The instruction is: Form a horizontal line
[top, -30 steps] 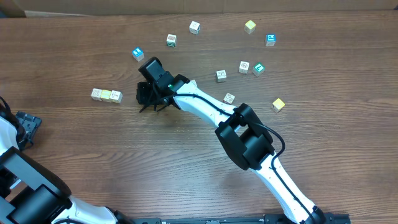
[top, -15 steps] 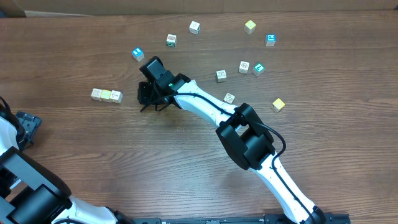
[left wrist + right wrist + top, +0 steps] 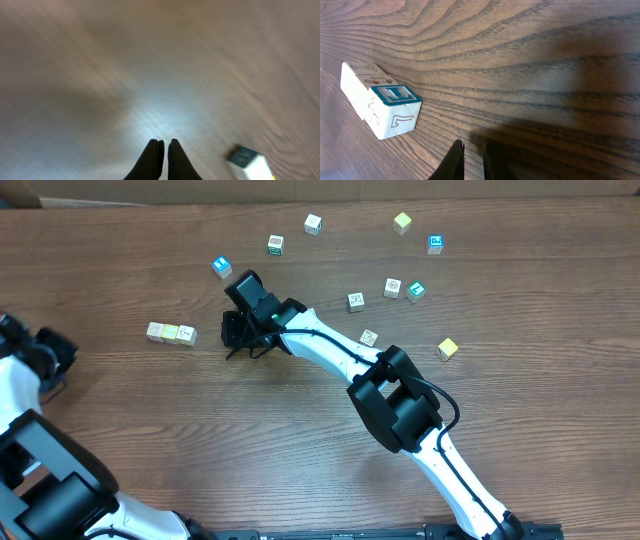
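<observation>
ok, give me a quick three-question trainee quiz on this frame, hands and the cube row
1. True or false: the right hand is gripping a cube.
2. In the overhead view, the row of cubes lies where relative to the right hand? A) to the robot's left B) to the robot's right C) directly beneath it
3. In the right wrist view, what colour is the top of the end cube nearest the hand?
Key: 1 false, shut on nothing. 2 A. 3 white.

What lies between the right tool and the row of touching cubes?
Nothing: only bare brown wooden tabletop separates the right tool from the short row of touching printed cubes; the right wrist view shows it.
</observation>
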`<action>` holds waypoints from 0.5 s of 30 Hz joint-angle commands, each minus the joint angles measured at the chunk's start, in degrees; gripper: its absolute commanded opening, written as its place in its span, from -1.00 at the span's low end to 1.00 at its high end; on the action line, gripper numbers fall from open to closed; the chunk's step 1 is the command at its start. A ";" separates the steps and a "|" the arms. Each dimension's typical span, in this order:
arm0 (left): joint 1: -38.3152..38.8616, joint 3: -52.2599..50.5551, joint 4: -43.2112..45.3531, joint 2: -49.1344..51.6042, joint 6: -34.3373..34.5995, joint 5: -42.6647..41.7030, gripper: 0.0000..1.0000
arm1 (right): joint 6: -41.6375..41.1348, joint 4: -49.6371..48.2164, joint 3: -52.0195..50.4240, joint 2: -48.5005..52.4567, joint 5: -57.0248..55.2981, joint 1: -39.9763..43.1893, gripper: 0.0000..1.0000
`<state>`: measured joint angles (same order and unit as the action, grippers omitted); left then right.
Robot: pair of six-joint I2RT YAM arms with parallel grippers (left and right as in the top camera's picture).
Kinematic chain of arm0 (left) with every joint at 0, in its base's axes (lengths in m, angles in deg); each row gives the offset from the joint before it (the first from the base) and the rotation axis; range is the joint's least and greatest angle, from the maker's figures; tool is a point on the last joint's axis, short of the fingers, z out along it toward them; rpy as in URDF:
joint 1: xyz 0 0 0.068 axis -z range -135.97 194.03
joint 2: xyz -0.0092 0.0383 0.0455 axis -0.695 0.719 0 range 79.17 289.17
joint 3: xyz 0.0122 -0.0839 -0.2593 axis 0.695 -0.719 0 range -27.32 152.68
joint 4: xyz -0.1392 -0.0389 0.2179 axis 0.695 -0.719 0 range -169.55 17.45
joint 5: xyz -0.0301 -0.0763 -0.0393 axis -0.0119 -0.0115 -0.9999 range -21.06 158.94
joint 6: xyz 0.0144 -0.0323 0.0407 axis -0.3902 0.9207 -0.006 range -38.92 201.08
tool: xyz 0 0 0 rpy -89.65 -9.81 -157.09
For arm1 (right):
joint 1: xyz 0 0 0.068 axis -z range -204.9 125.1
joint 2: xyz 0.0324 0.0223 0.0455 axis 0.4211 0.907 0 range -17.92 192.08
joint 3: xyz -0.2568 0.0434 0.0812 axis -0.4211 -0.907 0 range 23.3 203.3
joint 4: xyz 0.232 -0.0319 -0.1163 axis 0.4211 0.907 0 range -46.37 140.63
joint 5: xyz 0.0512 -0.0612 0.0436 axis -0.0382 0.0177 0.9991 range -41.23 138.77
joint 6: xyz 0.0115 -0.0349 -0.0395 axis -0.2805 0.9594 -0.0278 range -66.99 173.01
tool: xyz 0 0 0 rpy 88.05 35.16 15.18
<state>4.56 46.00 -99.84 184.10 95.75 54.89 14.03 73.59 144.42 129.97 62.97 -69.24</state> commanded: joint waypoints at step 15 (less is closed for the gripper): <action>12.02 -0.20 10.64 11.02 -13.05 -1.05 -0.91 | 0.46 2.08 -2.08 2.86 -1.66 0.90 -0.78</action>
<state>16.91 46.00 -89.85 192.53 84.72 53.93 14.03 73.85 144.42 129.97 63.16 -69.20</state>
